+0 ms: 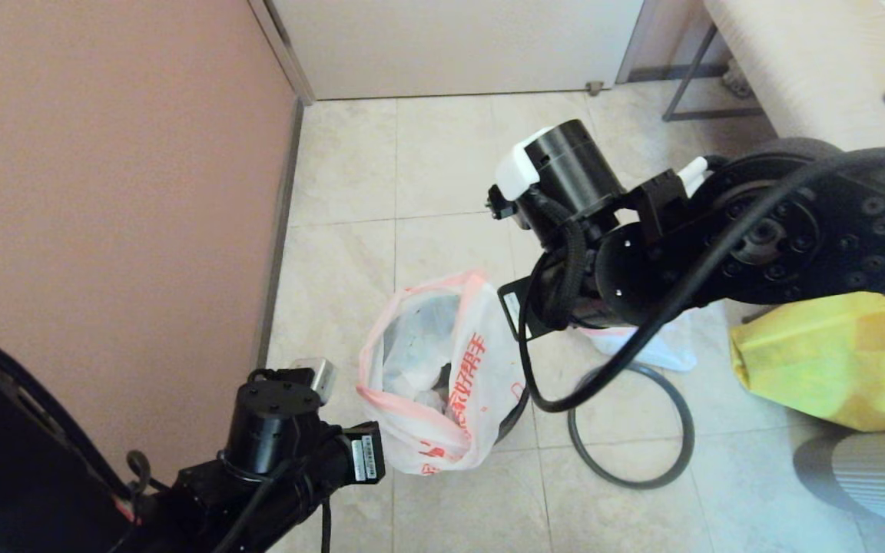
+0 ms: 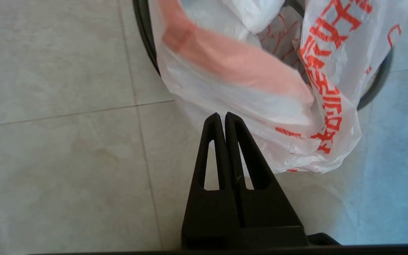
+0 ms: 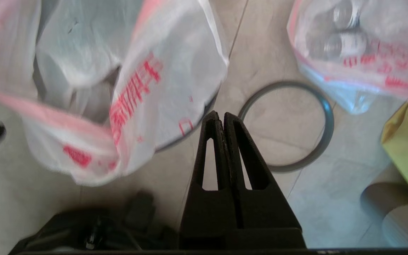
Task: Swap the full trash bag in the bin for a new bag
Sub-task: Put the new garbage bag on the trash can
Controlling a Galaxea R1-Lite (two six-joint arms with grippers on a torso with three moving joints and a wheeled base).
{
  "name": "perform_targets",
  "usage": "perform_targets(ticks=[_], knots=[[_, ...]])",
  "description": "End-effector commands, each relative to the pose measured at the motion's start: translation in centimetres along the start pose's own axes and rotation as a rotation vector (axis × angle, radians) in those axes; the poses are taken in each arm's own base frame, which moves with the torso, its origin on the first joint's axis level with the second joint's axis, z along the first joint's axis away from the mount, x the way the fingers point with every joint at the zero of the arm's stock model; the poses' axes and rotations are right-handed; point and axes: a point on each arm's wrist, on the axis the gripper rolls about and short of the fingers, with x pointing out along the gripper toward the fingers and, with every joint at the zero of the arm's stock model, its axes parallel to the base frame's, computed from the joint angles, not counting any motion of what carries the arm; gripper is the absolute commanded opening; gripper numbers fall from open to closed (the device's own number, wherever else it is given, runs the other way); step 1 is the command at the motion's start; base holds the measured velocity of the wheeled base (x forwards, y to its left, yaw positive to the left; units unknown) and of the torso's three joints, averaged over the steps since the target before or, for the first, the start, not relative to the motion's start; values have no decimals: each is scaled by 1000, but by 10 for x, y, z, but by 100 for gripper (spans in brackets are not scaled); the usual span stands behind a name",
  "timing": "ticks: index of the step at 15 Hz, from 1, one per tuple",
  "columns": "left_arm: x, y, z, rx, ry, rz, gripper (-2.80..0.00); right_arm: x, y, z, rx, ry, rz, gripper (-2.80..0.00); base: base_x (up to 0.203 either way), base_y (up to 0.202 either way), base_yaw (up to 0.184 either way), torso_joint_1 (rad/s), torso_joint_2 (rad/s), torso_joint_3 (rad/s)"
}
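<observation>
Both end effectors, left (image 2: 222,115) and right (image 3: 219,114), pressed together over the red-printed new bag (image 1: 442,369) lining the bin (image 1: 514,407).

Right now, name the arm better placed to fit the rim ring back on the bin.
Right, probably. The right gripper hangs close to the rim ring; the left gripper is across the bin.

New bag (image 1: 442,369) lining black bin (image 1: 515,411), full trash bag (image 3: 360,46) on floor beside
</observation>
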Motion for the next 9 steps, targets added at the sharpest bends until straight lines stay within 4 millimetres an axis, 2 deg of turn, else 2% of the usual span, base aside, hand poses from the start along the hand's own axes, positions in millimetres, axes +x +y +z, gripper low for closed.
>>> perform_targets(ticks=[1, 3, 5, 7, 9], knots=[[10, 8, -13, -2, 15, 14, -280, 29, 21, -3, -45, 37, -8, -280, 0, 0, 0, 0, 0, 0], [20, 21, -16, 10, -64, 28, -280, 48, 38, -11, -113, 45, -4, -280, 0, 0, 0, 0, 0, 0], [17, 28, -18, 29, -141, 21, -280, 58, 49, -5, -111, -41, 23, -280, 0, 0, 0, 0, 0, 0], [18, 31, -26, 53, -124, 26, -280, 65, 56, 1, -135, -123, 58, -280, 0, 0, 0, 0, 0, 0], [18, 31, -25, 54, -125, 25, -280, 74, 64, -5, -160, -113, 53, -280, 0, 0, 0, 0, 0, 0]])
